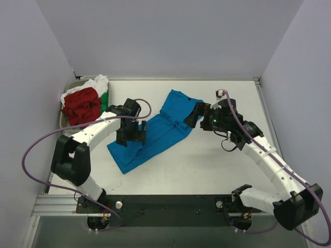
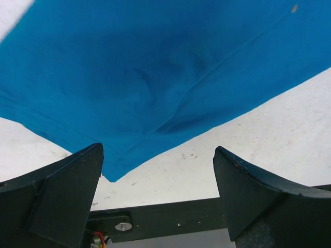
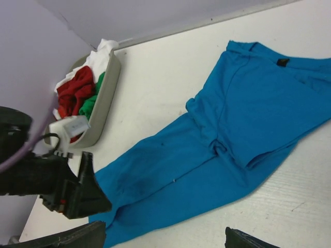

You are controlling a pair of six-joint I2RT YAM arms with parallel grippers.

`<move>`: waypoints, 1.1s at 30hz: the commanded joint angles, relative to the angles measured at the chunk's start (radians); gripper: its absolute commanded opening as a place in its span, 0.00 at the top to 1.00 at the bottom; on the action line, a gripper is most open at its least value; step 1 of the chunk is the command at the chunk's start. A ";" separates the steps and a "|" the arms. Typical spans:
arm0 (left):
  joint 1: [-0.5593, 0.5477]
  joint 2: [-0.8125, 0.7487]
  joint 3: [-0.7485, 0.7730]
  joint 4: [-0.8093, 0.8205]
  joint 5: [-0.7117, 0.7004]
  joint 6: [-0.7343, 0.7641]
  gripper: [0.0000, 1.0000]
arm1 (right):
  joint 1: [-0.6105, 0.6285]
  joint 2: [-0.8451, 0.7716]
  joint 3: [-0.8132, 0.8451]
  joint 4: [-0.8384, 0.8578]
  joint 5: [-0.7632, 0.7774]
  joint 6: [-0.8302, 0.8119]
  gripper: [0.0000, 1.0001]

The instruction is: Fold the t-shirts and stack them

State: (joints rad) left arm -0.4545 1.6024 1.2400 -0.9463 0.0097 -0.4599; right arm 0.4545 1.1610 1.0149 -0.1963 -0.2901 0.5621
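Blue cloth is seen in the middle of the top view. The blue t-shirt (image 1: 165, 129) is spread on the white table (image 1: 217, 165) as a long, crumpled strip, from 7 o'clock up to 1 o'clock. The left claw (image 1: 135, 135) is held over its 9 o'clock edge. The right claw (image 1: 192, 118) is held at its 3 o'clock edge, near the top end. Both claws are let go and opened wide, and nothing is gripped by them. At 10 o'clock a grey tray (image 1: 62, 122) is set by the wall. In it the red t-shirt (image 1: 81, 106), the green t-shirt (image 1: 105, 101) and the white t-shirt (image 1: 97, 81) are piled in a heap.

In the left wrist view, the top of the picture is filled with the blue cloth. One corner of it is pointed down to 6 o'clock, toward the gap between the two dark fingers (image 2: 57, 196). The fingers are set far apart, and white table is seen between them.

In the right wrist view, the blue t-shirt is stretched from 7 o'clock to 2 o'clock. A small black tag (image 3: 283, 62) is seen at its collar near 1 o'clock. The tray with the red, green and white shirts is seen at 10 o'clock. The left claw is seen at 8 o'clock, by the low end of the blue cloth. The right claw's own tips are seen at the bottom edge, far apart.
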 commanded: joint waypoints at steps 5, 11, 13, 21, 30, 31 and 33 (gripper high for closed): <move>0.017 0.048 -0.097 0.084 0.091 -0.071 0.03 | 0.015 -0.176 -0.024 -0.072 0.078 -0.051 0.00; 0.017 0.080 -0.140 0.116 0.096 -0.098 0.03 | 0.015 -0.211 -0.061 -0.083 0.074 -0.053 0.00; 0.017 0.093 -0.166 0.129 0.096 -0.111 0.03 | 0.015 -0.224 -0.071 -0.083 0.081 -0.053 0.00; 0.014 0.128 -0.257 0.181 0.157 -0.135 0.02 | 0.013 -0.261 -0.105 -0.089 0.089 -0.059 0.00; -0.139 0.140 -0.453 0.394 0.275 -0.291 0.03 | 0.012 -0.271 -0.118 -0.104 0.104 -0.070 0.00; -0.217 0.143 -0.468 0.418 0.283 -0.321 0.02 | 0.012 -0.271 -0.118 -0.104 0.106 -0.074 0.00; -0.294 0.165 -0.485 0.487 0.305 -0.412 0.03 | 0.007 -0.271 -0.111 -0.114 0.111 -0.077 0.00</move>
State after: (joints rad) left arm -0.5667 1.6390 0.9020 -0.7353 0.1600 -0.6857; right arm 0.4606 0.9012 0.9066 -0.2989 -0.2047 0.5064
